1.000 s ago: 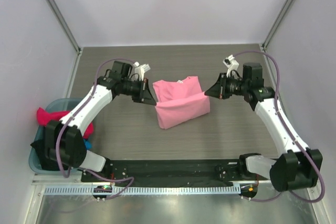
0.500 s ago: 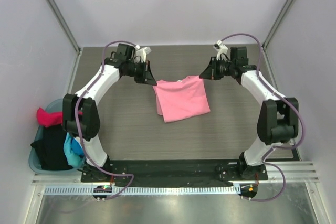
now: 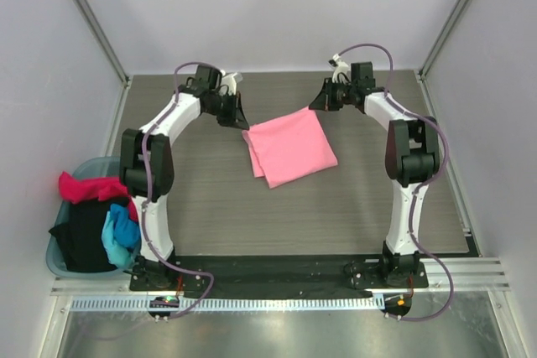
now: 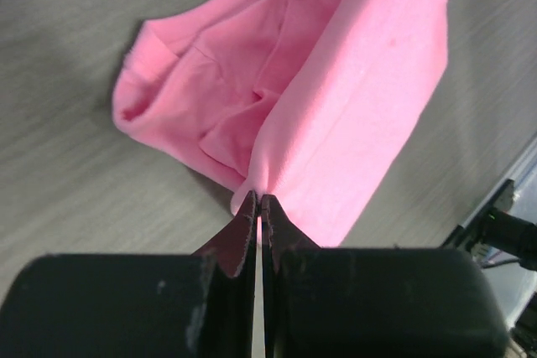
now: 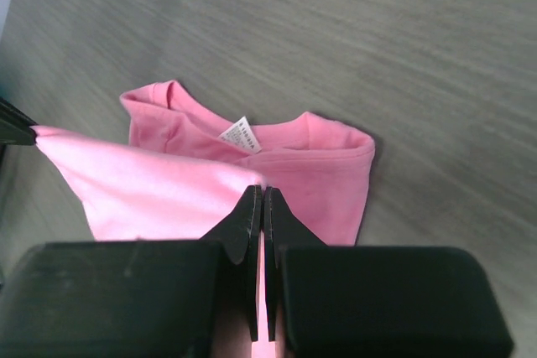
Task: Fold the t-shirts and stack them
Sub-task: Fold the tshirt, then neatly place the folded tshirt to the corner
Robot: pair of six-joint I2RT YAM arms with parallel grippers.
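Both pinched tight: left gripper (image 3: 243,126) and right gripper (image 3: 314,107) each clamp a corner of the folded light pink cloth t-shirt (image 3: 291,148), off to the right of the teal plastic basket (image 3: 91,163).

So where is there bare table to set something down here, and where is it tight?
Bare: the wide stretch of table between the pink t-shirt and the black base plate, bounded by the two arms. Crowded: the far side, where the left gripper and right gripper pinch the shirt; the teal basket is heaped.
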